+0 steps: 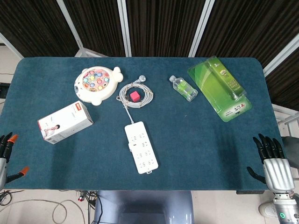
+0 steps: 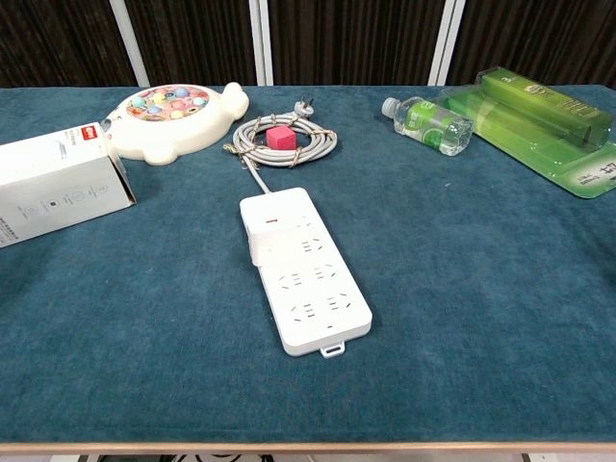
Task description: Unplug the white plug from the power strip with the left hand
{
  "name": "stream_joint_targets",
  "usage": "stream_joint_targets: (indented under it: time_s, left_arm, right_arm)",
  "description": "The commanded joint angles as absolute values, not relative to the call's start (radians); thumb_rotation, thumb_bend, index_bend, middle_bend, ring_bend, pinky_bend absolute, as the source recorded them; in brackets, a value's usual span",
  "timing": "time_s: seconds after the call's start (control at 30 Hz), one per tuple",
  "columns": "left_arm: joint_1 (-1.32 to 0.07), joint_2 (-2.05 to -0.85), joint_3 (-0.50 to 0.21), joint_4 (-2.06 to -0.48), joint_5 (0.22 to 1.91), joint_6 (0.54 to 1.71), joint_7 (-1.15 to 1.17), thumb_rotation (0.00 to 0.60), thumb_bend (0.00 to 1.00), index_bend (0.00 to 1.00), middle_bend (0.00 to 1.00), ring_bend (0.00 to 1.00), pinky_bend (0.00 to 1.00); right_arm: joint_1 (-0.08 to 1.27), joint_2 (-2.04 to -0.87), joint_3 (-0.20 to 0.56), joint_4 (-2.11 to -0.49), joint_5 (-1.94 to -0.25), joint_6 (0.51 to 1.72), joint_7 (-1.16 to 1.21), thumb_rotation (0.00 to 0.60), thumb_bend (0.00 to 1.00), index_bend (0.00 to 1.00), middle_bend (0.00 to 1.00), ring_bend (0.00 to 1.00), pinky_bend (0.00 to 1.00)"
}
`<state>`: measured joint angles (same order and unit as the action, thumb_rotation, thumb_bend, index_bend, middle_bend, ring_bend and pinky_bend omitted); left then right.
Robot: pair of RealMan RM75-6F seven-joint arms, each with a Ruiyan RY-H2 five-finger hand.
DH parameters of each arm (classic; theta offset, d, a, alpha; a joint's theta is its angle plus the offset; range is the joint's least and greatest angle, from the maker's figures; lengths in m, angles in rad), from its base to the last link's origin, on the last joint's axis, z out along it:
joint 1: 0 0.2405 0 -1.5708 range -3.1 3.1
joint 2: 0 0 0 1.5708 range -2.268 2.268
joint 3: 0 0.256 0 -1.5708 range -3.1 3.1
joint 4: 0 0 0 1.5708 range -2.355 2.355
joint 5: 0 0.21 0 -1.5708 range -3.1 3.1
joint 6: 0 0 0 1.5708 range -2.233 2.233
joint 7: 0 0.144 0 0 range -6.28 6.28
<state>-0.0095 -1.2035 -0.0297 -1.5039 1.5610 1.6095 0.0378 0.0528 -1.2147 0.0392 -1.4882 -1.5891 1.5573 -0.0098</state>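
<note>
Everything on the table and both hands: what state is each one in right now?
White plug: seated in the power strip, untouched.
Power strip: flat on the table, its cord coiled and tied.
Bottle: lying on its side, cap on.
Box: closed, lying flat.
Toy: upright beside the cord.
Green pack: sealed, flat.
Left hand: open at the table edge, holding nothing.
Right hand: open, holding nothing.

toy: round white fishing game [image 1: 96, 84], upper left of the bench [image 1: 210, 154]
box: white carton [image 1: 65, 122], left edge
bottle: small, green label [image 1: 183, 88], lying upper centre-right
package: green blister pack [image 1: 220, 87], upper right
</note>
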Motion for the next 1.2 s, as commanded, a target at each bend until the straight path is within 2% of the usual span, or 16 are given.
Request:
stream_joint_targets:
  time_s: [0.03, 0.57, 0.93, 1.2]
  left_arm:
    - [-0.01, -1.204, -0.03, -1.504, 1.561, 1.61, 0.038, 0.6, 0.0, 0.05, 0.0, 0.01, 0.0]
    - [-0.017, -1.203, -0.022, -1.52, 1.575, 1.599, 0.061, 0.6, 0.0, 0.05, 0.0, 0.01, 0.0]
    - [-0.065, -1.184, -0.039, -1.595, 1.594, 1.553, 0.133, 0.6, 0.0, 0.05, 0.0, 0.01, 0.0]
    - [-0.159, -1.152, -0.072, -1.763, 1.615, 1.448, 0.261, 0.6, 0.0, 0.05, 0.01, 0.01, 0.0]
  right_arm:
    - [0.053, -1.215, 0.039, -1.488, -1.59, 1.558, -0.01, 0.6, 0.27, 0.0, 0.0, 0.0, 0.0]
    - [0.056, -1.213, 0.028, -1.5, -1.615, 1.558, -0.006, 0.6, 0.27, 0.0, 0.0, 0.0, 0.0]
    - [0.12, -1.212, -0.007, -1.467, -1.768, 1.537, -0.009, 0.6, 0.27, 0.0, 0.0, 0.0, 0.0]
    - [0.19, -1.23, -0.039, -1.554, -1.885, 1.452, -0.148, 0.6, 0.61, 0.0, 0.0, 0.0, 0.0]
